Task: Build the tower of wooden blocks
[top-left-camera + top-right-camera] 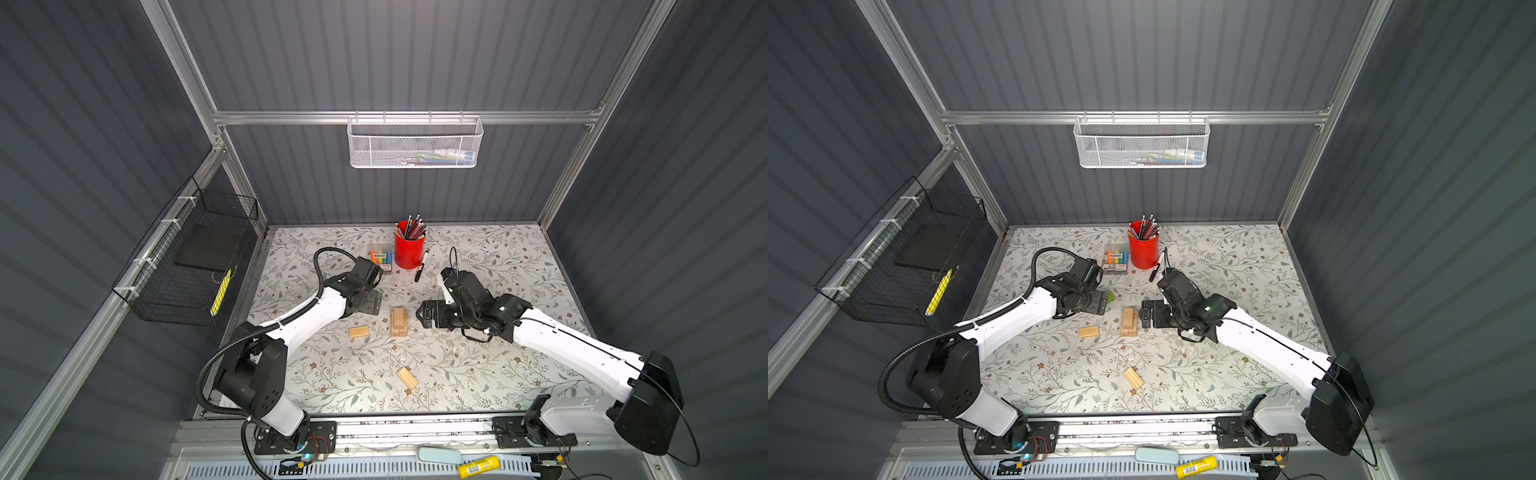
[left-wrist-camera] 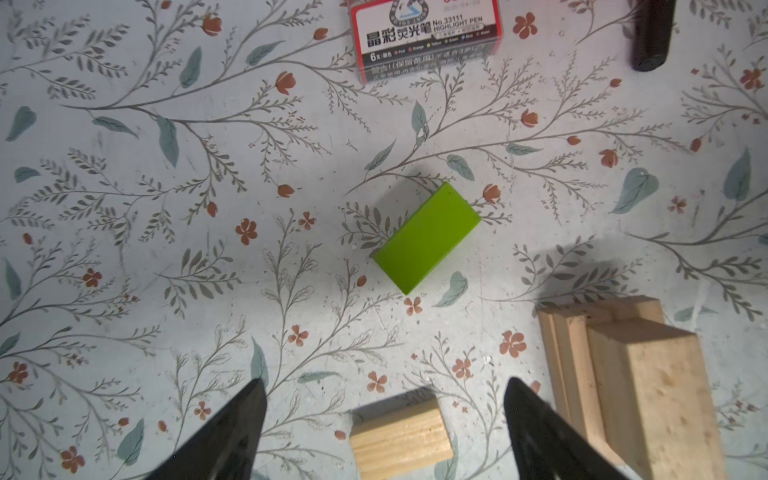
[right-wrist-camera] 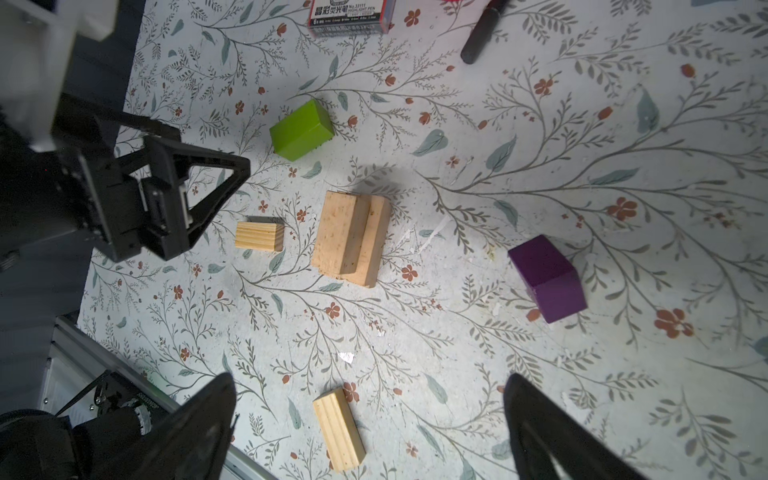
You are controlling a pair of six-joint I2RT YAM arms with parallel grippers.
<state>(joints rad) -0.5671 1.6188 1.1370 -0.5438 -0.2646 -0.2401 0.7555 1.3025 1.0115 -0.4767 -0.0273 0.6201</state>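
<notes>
Left end effector [image 2: 385, 382]: jaws spread, nothing between them, positioned above the lime-green block [image 2: 426, 239], which lies flat on the counter [image 1: 478, 374]. Right end effector [image 3: 370, 376]: jaws spread, empty. The tower [image 1: 399, 322] is a low stack of pale wood blocks at mid-counter, between the two end effectors; its upper block is not flush with those beneath. A loose pale block [image 1: 358, 331] lies just left of it, and a second loose block [image 1: 407, 378] lies nearer the front edge. The purple block [image 3: 546, 278] rests apart on the counter.
</notes>
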